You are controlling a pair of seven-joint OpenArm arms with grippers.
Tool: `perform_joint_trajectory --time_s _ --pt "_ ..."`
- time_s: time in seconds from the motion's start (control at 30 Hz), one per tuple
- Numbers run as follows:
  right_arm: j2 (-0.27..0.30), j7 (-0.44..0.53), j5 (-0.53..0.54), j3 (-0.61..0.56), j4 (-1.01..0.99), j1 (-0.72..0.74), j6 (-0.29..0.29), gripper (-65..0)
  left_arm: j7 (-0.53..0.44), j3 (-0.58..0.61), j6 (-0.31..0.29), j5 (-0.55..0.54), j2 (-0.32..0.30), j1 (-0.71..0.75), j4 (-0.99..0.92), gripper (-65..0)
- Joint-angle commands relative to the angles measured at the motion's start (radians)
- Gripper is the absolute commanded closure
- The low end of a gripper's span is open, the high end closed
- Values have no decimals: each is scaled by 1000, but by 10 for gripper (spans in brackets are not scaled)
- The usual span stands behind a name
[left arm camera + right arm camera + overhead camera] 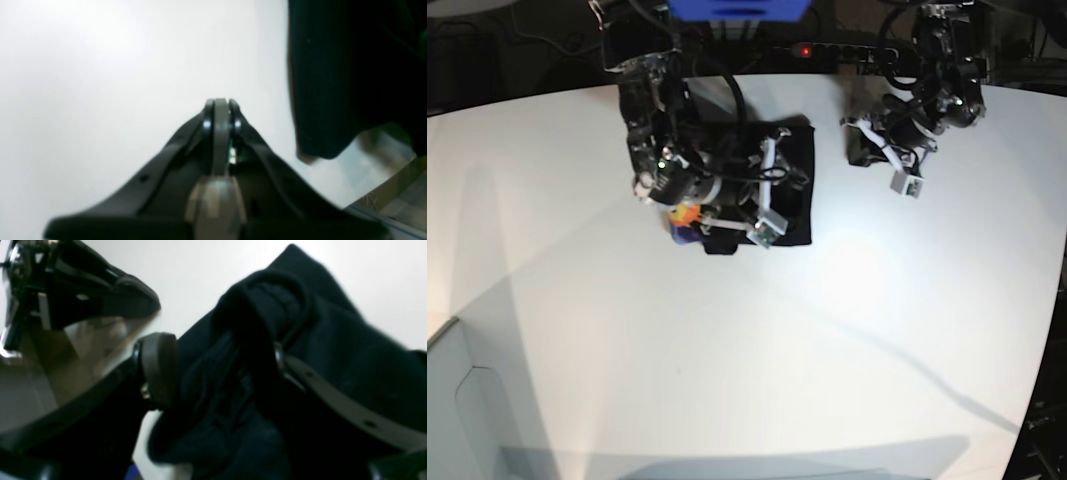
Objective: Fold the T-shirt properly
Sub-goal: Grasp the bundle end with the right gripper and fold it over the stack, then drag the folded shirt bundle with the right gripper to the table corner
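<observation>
- Right gripper (220, 360): at the left of the base view, over the T-shirt (792, 190); in the right wrist view its jaws stand apart, with bunched black fabric lying between them and against the right-hand finger; the blur hides whether any fabric is pinched
- T-shirt: one, black, a folded compact block on the white table (727, 350), at about 11 o'clock from the table's centre; a small orange and purple patch shows at its lower left edge
- Left gripper (220, 110): at the right of the base view, at about 1 o'clock; jaws pressed together, nothing between them, hanging over bare table with the T-shirt edge beside it
- Count: two grippers, one T-shirt, one table
</observation>
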Motion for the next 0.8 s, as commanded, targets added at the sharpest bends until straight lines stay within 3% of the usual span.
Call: perform_joint_trajectory --time_s 0.0,0.4,0.5,0.6,0.73,0.77 --pt "-10 24 51 -2 23 20 14 -365 21 -1 9 19 -8 15 8 0" --pt "-10 23 350 125 34 63 14 -362 18 -2 8 19 -10 30 10 0" --pt "54 23 382 162 93 57 14 -348 17 -4 8 19 -10 33 10 0" --pt "132 -2 396 160 159 27 14 -248 15 -32 8 19 -8 44 10 0" --pt "170 -77 391 159 210 -16 14 -13 18 -52 8 19 -8 41 10 0" --pt "174 -83 390 157 215 -29 14 0 17 -52 8 19 -10 41 10 0"
